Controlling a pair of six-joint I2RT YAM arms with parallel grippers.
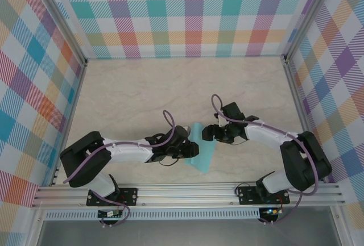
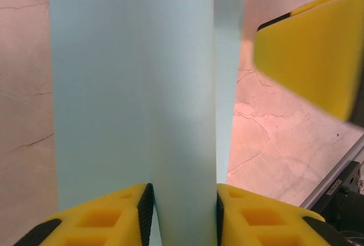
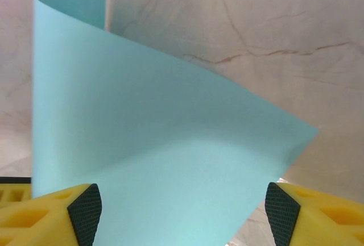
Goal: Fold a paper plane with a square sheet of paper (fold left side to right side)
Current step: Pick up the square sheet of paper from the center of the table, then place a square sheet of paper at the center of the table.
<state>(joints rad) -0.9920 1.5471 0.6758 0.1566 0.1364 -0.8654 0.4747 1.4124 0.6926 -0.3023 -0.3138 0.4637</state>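
Top external view: the paper plane [image 1: 203, 150] (here a loosely curled turquoise sheet) sits on the pale marbled surface [image 1: 131, 92] between both arms. The left claw [image 1: 189, 147] touches it from 9 o'clock. In the left wrist view its yellow fingers [image 2: 108, 220] stand narrowly apart with paper filling the gap, though I cannot tell whether they clamp it. The right claw [image 1: 206, 134] meets the sheet's 2 o'clock side, its fingers [image 3: 51, 212] spread wide and unclenched, the paper rising between them.
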